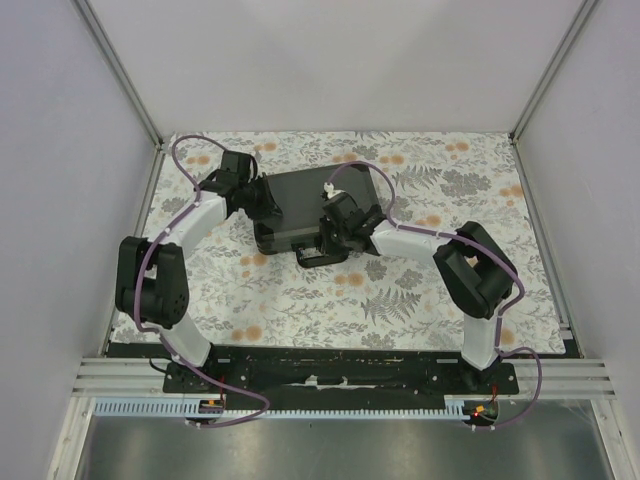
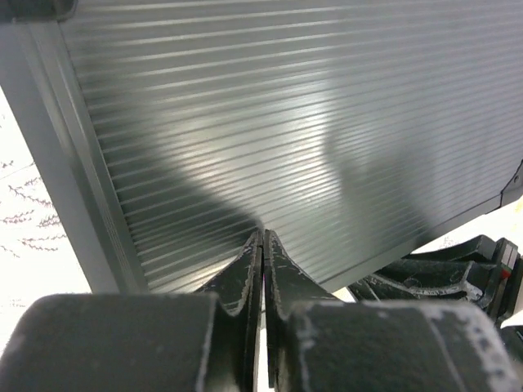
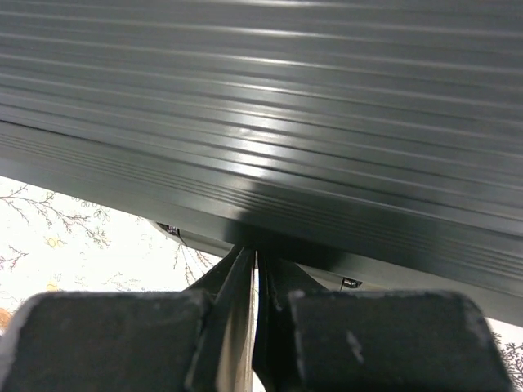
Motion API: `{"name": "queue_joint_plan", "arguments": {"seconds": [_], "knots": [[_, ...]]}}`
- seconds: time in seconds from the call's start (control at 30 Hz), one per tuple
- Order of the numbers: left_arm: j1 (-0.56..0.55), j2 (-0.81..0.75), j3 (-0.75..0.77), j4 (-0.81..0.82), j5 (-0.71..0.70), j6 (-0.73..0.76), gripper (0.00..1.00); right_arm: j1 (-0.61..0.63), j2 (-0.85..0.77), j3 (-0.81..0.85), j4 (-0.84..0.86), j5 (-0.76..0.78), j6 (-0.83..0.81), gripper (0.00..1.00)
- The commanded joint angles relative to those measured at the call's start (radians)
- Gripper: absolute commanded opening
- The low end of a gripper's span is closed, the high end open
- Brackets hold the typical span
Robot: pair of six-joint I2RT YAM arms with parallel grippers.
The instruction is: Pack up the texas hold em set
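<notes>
At table centre, one black ribbed case [image 1: 305, 195], lid down, lies on floral cloth [image 1: 400, 290]. One handle [image 1: 318, 259] at its 6 o'clock. Two claws: right gripper [image 3: 255, 255] at the 6 o'clock rim, fingers pressed together, empty; left gripper [image 2: 262, 235] at 10 o'clock, fingers together, tips on the lid.
</notes>
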Motion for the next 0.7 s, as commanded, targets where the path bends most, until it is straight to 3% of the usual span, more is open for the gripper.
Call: {"name": "queue_joint_plan", "arguments": {"seconds": [0.0, 0.67], "knots": [[0.0, -0.039, -0.067, -0.042, -0.049, -0.039, 0.03, 0.01, 0.008, 0.009, 0.088, 0.065, 0.0, 0.09], [0.002, -0.033, -0.16, -0.094, -0.106, -0.055, 0.02, 0.059, 0.02, -0.114, 0.301, 0.258, -0.037, 0.11]]}}
